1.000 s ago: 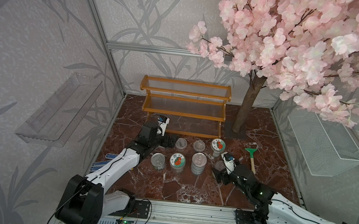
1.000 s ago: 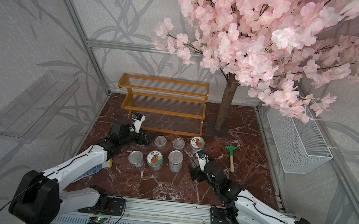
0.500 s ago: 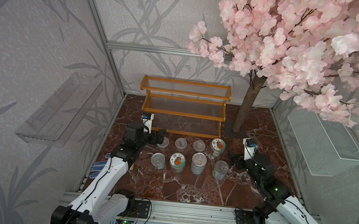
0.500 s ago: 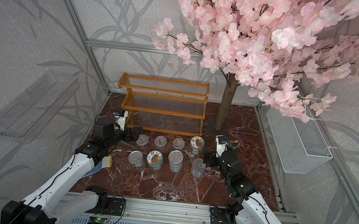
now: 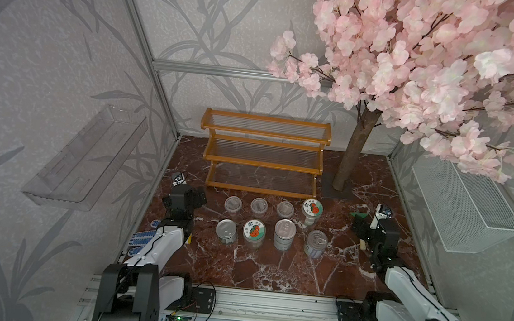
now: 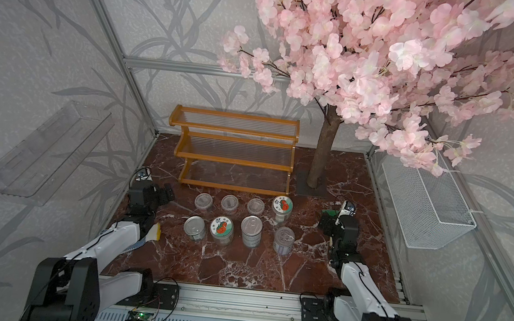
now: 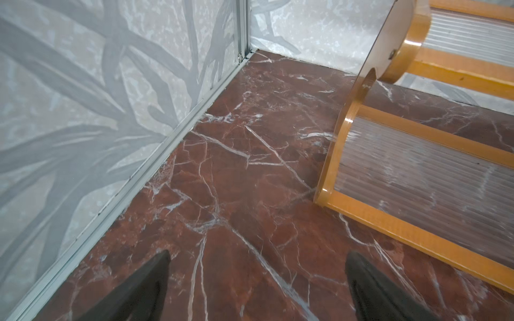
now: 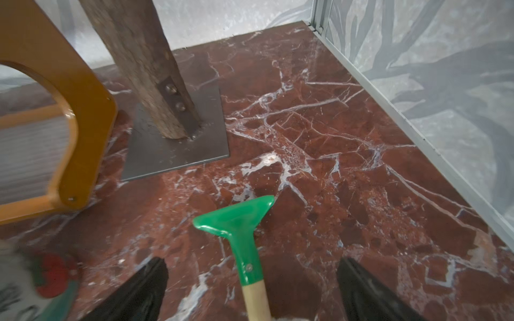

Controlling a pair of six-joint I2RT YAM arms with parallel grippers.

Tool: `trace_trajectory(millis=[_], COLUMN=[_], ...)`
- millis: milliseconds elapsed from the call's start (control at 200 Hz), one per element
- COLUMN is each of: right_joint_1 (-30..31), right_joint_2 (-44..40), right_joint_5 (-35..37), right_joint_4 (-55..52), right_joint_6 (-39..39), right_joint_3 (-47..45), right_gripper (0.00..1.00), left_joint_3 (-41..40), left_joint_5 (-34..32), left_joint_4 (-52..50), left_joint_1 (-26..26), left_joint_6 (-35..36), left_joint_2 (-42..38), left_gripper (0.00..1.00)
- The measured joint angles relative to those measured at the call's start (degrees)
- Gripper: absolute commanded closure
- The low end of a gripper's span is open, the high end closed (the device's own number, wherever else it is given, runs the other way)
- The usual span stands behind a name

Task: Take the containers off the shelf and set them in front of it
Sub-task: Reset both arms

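The orange-brown shelf (image 5: 262, 163) stands at the back with bare tiers; its end shows in the left wrist view (image 7: 389, 225) and the right wrist view (image 8: 83, 111). In front of it stand three clear cups (image 5: 259, 205), two jars with white red-pictured lids (image 5: 311, 209) (image 5: 254, 232) and three tin cans (image 5: 284, 232). My left gripper (image 5: 200, 194) (image 7: 257, 266) is open over bare floor, left of the cups. My right gripper (image 5: 358, 224) (image 8: 251, 272) is open, right of the containers, with nothing gripped.
A green scraper (image 8: 236, 222) with a wooden handle lies on the floor between the right fingers. The tree trunk (image 5: 352, 158) stands on a metal plate right of the shelf. A wire basket (image 5: 465, 206) and a clear wall shelf (image 5: 83, 156) hang on the side walls. A patterned cloth (image 5: 140, 240) lies by the left arm.
Both grippers have drawn away from the containers, the left toward the left wall, the right out over the scraper. The leftmost cup and the rightmost can now stand uncovered.
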Motion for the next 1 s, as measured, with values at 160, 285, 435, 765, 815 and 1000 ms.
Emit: trace_trajectory(millis=[160,285,435,765,815,1000], right_joint_1=[-0.90,-0.85,-0.87,2.01,2.27,2.69], right_joint_2=[17.73,26.18,28.09,28.15,28.22,28.35], right_joint_5=[-1.77,-3.39,-4.85,-1.49,-1.20,-0.85], right_joint_4=[17.53,28.68,33.59,36.09,36.57,39.23], right_joint_6=[-2.19,-3.21,-4.07,-6.08,-6.43,-7.37], right_joint_3=[1.64,3.69,3.74,4.66,4.59,3.61], right_gripper=[0.01,0.01,0.01,0.01,0.01,0.01], left_joint_3=[0.00,-1.97,-2.54,-2.73,-3.28,-4.15], left_joint_5=[-1.92,-0.02,1.68,1.46,0.68,-2.23], left_joint_4=[8.57,16.92,24.61,27.30,27.65,28.57], left_joint_1=[0.37,0.44,0.44,-0.46,-1.09,-3.85], left_joint_6=[2.25,4.81,7.06,8.09,7.93,7.96], left_joint_2=[8.59,10.95,13.94,14.36,13.64,13.11], left_gripper=[0.00,0.00,0.00,0.00,0.00,0.00])
